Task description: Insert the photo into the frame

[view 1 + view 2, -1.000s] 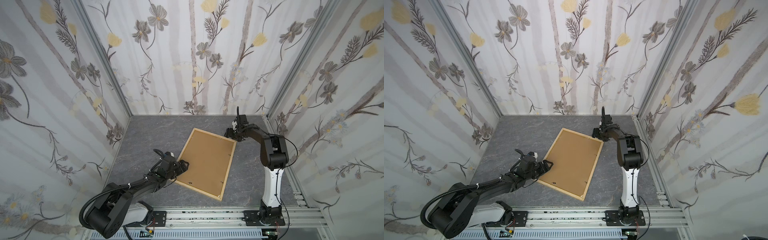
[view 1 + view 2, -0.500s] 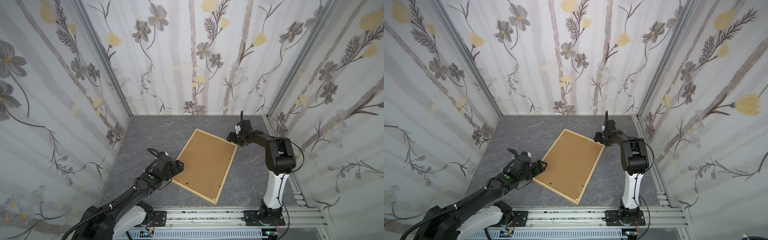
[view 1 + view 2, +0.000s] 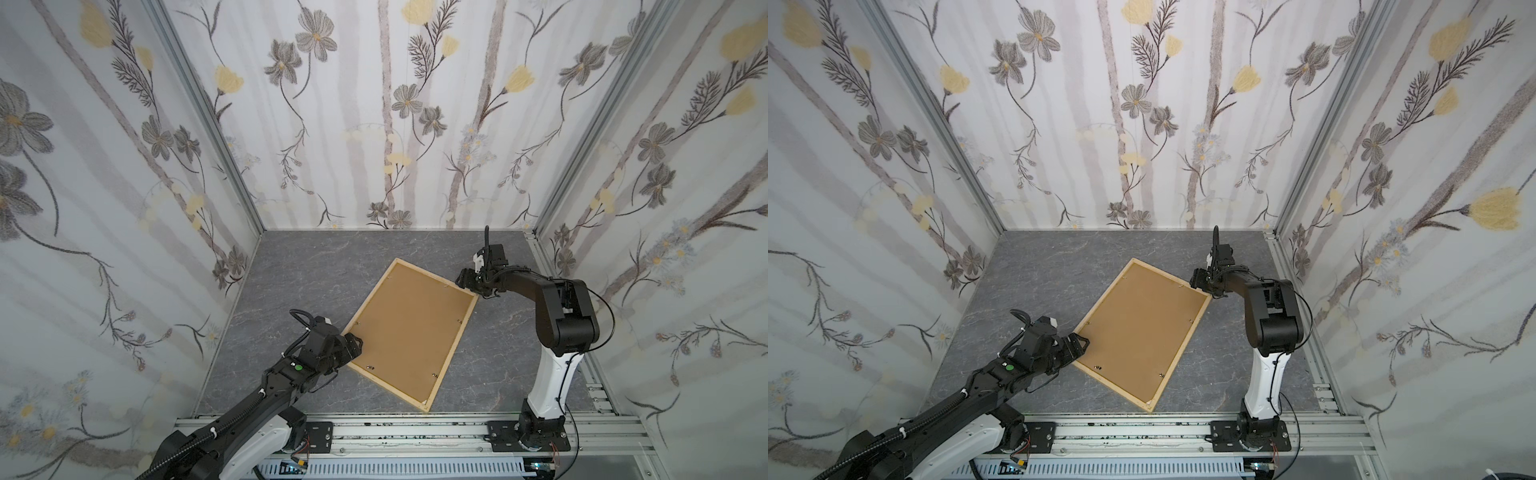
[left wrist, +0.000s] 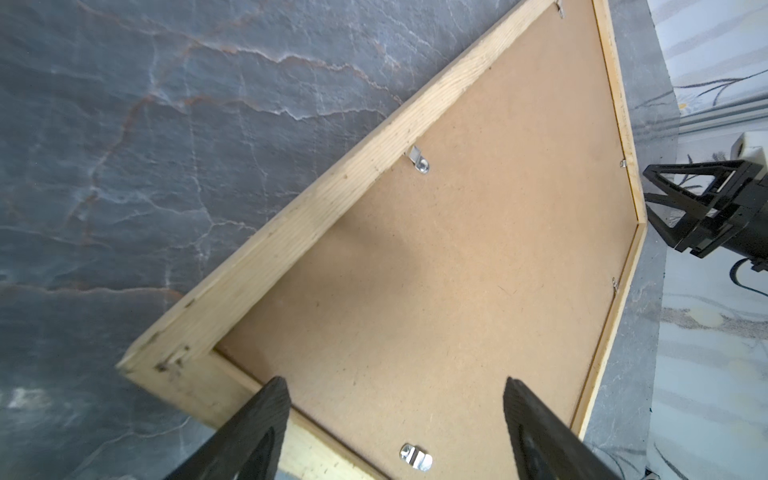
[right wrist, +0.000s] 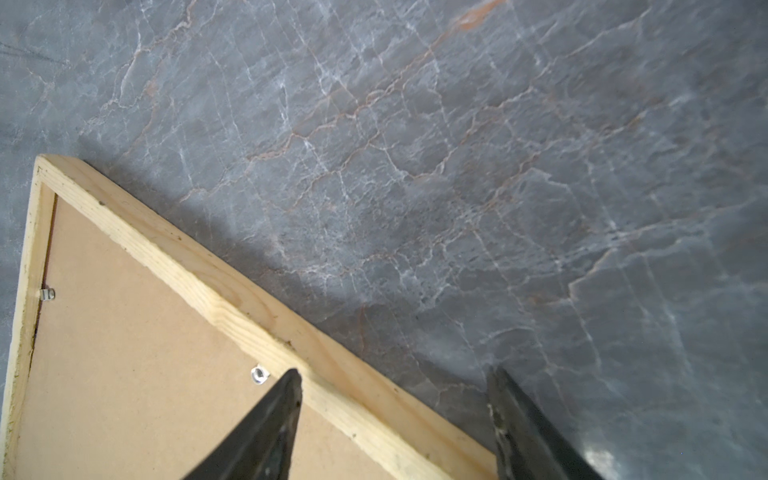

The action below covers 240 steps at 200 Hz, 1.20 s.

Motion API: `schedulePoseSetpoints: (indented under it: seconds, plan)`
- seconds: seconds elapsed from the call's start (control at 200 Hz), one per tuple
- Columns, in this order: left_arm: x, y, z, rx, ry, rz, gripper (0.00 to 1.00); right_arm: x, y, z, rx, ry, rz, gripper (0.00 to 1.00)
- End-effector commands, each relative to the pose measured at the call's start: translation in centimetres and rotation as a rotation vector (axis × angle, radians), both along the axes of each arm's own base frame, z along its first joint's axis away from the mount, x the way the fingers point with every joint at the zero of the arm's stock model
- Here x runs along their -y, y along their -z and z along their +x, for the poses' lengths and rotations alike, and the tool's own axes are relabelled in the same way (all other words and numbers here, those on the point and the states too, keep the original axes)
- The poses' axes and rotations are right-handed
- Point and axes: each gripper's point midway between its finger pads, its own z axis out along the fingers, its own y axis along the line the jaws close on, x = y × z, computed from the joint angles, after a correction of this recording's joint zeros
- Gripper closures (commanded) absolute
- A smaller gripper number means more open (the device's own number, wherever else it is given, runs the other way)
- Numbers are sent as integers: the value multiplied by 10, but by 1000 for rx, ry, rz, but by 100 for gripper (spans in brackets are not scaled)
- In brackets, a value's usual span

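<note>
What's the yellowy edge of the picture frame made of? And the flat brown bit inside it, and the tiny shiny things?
The frame looks like pale bare wood, because grain lines and small dark specks show and there is no paint. The backing board seems to be pressed fibreboard. It is flat, matte brown and finely speckled, with no grain. The little clips look like metal, since they are silvery and glinting.

Nothing legible in any view: no lettering, digits, brand marks or labels resolve. The only mark noted is a small green dot (image 3: pixel 297 366) on the upper side of the left arm (image 3: pixel 266 390), seen in both top views. It is too small to tell whether it carries any character.
</note>
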Motion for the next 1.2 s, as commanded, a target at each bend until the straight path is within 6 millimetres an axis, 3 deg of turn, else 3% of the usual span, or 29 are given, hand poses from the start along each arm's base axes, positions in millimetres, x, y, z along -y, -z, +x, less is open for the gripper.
schedulePoseSetpoints:
  seconds: [0.0, 0.185, 0.405, 0.575, 0.709, 0.894, 1.194]
  plan:
    - [-13, 10, -21, -98, -6, 58, 16, 5, 4, -10, -36, 9, -21, 30]
    - [-22, -14, -25, -66, -25, 70, 15, 5, 5, -10, -36, 10, -17, 30]
    - [-16, 8, -41, -138, -4, 45, 15, 5, 3, -8, -30, 13, -20, 30]
    - [-10, 17, -38, -144, 14, 43, 15, 4, 2, -7, -27, 17, -11, 30]
    - [-2, 16, -23, -108, 9, 28, 15, 1, 1, -9, -27, 10, 0, 30]
    - [12, 10, 12, -47, 12, 21, 14, 0, 5, -24, -30, 13, 8, 33]
    - [26, 12, 70, -22, 39, 49, 14, 7, 22, -82, -69, 17, 9, 36]
